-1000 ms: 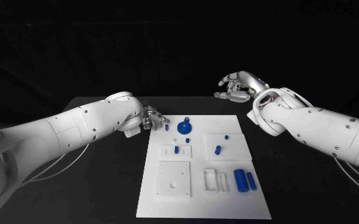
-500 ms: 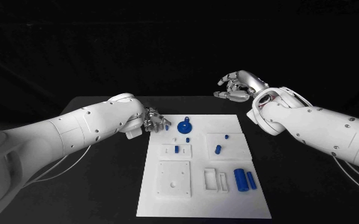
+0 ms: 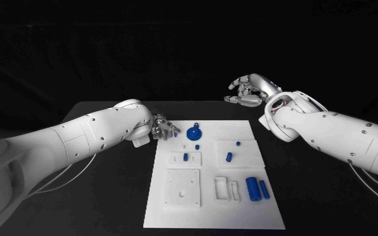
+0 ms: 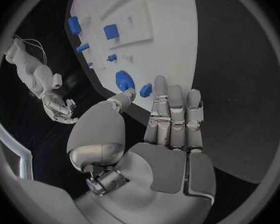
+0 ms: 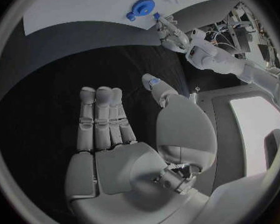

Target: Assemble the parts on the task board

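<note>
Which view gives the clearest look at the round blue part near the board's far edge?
The left wrist view: the round blue part sits close, just beyond the left hand. The head view shows it smaller on the task board; the right wrist view shows it far off.

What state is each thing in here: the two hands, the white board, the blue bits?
Left silver hand: open, at the board's far left edge beside a small blue peg.
Right silver hand: raised, empty, fingers curled.
White task board: flat on the black table.
Round blue disc part: lying on the board.
Two blue cylinders: lying side by side.
</note>
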Robot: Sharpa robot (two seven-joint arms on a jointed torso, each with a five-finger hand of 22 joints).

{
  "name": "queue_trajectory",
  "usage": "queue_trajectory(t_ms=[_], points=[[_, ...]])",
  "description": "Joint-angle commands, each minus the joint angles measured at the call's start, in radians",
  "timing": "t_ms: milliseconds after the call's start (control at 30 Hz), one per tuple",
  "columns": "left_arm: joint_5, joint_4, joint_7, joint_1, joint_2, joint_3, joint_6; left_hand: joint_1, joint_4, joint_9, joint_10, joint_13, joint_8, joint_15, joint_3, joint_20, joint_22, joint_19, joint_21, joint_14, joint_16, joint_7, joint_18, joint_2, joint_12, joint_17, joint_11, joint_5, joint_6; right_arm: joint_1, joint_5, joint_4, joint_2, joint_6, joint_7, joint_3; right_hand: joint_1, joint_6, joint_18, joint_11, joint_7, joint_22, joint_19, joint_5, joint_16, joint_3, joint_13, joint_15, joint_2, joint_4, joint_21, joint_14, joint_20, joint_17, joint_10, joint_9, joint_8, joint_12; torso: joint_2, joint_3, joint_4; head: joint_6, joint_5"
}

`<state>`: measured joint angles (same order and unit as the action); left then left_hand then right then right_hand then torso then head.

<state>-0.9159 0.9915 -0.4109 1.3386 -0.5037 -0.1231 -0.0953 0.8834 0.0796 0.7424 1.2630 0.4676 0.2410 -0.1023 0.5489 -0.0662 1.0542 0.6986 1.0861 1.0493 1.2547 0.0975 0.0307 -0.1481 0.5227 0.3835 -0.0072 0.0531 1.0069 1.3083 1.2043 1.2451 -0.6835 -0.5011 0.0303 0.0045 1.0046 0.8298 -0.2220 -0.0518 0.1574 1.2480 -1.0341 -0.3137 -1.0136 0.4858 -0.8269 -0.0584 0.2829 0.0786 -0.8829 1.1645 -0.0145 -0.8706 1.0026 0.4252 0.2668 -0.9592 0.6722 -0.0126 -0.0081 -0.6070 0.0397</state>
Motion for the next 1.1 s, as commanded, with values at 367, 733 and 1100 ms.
queue_trajectory(t_ms=[367,733,1100], points=[[0.026,-0.010,0.022,-0.001,0.006,0.000,0.002,0.011,-0.036,-0.005,-0.007,-0.003,-0.003,0.002,-0.009,-0.126,0.004,-0.007,-0.010,-0.008,0.004,0.002,-0.007,0.043,-0.004,-0.004,0.002,-0.003,-0.008,-0.001,0.007,-0.002,0.004,0.011,-0.006,0.000,0.008,0.000,-0.040,0.002,0.005,0.001,-0.003,0.005,0.003,0.000,0.002,0.000,-0.007,-0.005,0.006,-0.007,-0.005,0.001,-0.008,0.001,0.003,-0.007,0.000,0.0001,-0.0003,-0.001,0.001],[0.033,-0.014,0.019,-0.001,0.008,0.000,0.008,0.015,-0.057,-0.007,-0.006,-0.004,-0.004,0.002,-0.010,-0.125,0.006,-0.007,-0.013,-0.008,0.005,0.002,-0.008,0.069,-0.004,-0.005,0.002,-0.003,-0.007,-0.001,0.007,0.000,0.005,0.011,-0.005,0.000,0.008,-0.001,-0.040,0.002,0.005,0.002,-0.003,0.006,0.003,0.000,0.003,0.000,-0.007,-0.005,0.006,-0.007,-0.005,0.001,-0.008,0.001,0.003,-0.008,0.000,0.0001,-0.0003,-0.001,0.001],[0.041,-0.018,0.020,-0.002,0.013,0.000,-0.002,0.012,-0.064,-0.009,-0.006,-0.005,-0.005,0.002,-0.011,-0.125,0.007,-0.006,-0.014,-0.008,0.006,0.003,-0.008,0.077,-0.004,-0.006,0.002,-0.003,-0.009,-0.002,0.007,-0.001,0.005,0.015,-0.001,0.000,0.009,-0.001,-0.040,0.002,0.005,0.002,-0.003,0.006,0.003,0.001,0.004,0.000,-0.008,-0.006,0.006,-0.007,-0.005,0.002,-0.008,0.001,0.003,-0.008,0.000,0.0005,-0.0008,0.001,0.002]])
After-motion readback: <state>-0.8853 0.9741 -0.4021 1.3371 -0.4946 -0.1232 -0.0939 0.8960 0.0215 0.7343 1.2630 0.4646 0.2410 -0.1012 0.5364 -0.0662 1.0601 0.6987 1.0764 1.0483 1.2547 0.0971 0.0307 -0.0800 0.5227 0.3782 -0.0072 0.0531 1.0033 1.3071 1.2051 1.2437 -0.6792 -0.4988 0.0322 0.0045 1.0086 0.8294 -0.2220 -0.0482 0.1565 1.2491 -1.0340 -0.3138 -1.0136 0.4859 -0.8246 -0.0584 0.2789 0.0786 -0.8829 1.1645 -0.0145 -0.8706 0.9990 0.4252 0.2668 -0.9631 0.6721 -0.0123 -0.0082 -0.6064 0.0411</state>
